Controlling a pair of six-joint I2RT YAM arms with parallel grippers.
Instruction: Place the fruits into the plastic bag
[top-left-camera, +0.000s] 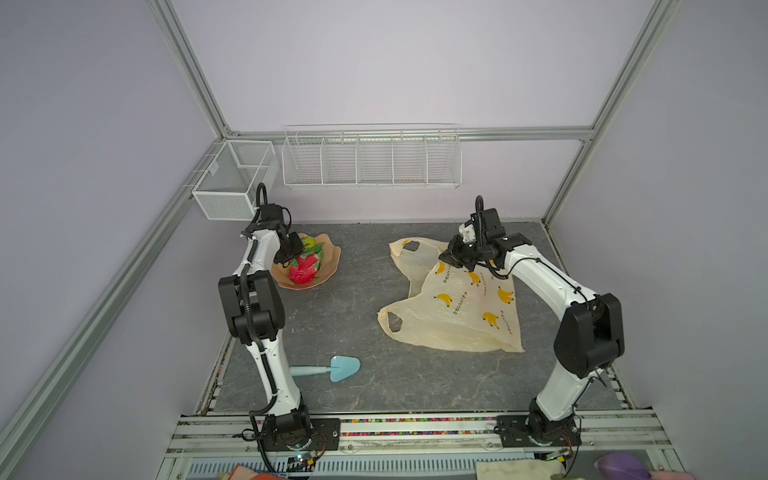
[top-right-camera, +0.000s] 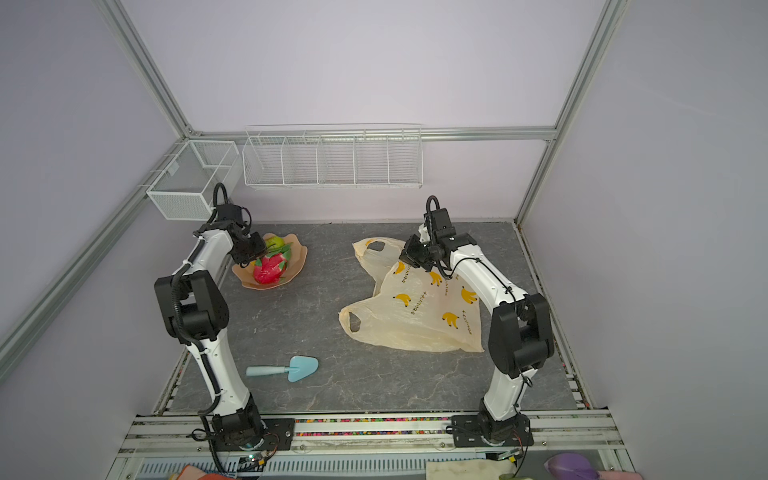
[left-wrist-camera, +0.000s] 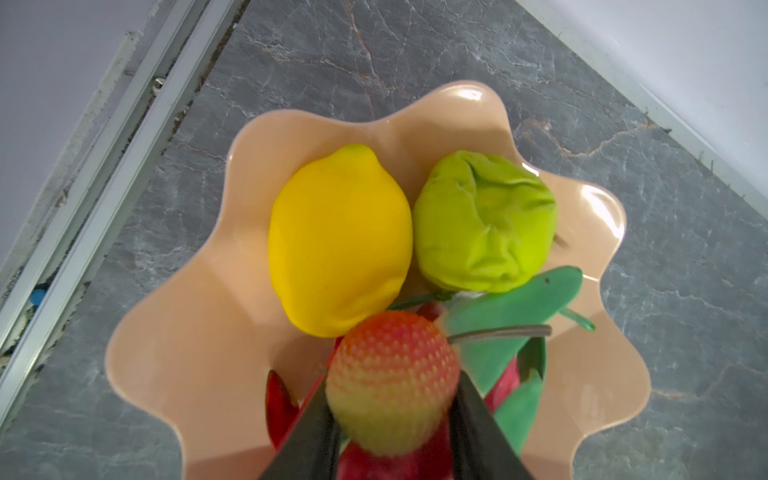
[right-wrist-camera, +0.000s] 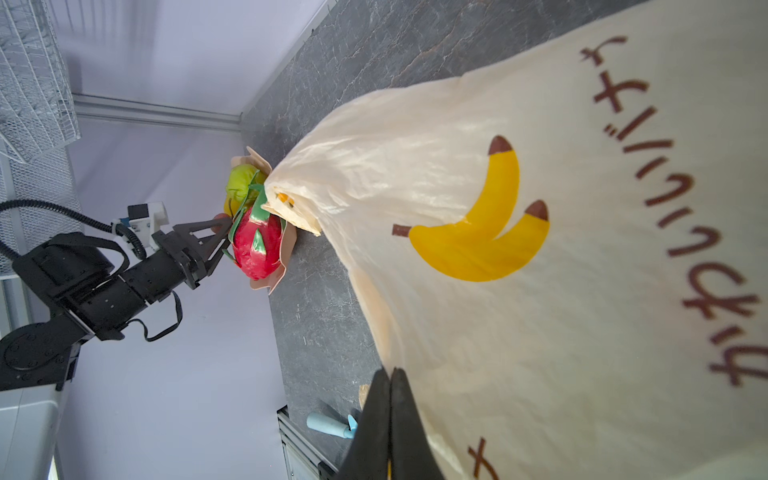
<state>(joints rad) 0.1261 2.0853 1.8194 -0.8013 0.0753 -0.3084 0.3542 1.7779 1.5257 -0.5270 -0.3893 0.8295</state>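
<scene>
Strawberry (left-wrist-camera: 390, 374) pickup is under way: the left gripper (left-wrist-camera: 394, 399) is pinching it between its jaws over the peach dish (left-wrist-camera: 174, 332), where the lemon (left-wrist-camera: 336, 241), green fruit (left-wrist-camera: 486, 232) and dragon fruit (top-left-camera: 305, 268) are lying. The right gripper (right-wrist-camera: 390, 374), jaws pressed together, is apparently nipping the film of the plastic bag (top-left-camera: 457, 316), which is lying well apart from the dish. The next move is looking like raising the bag's mouth open and carrying the strawberry across.

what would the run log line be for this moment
left hand: shut on strawberry, over dish | right hand: shut on plastic bag | other fruits: in dish
</scene>
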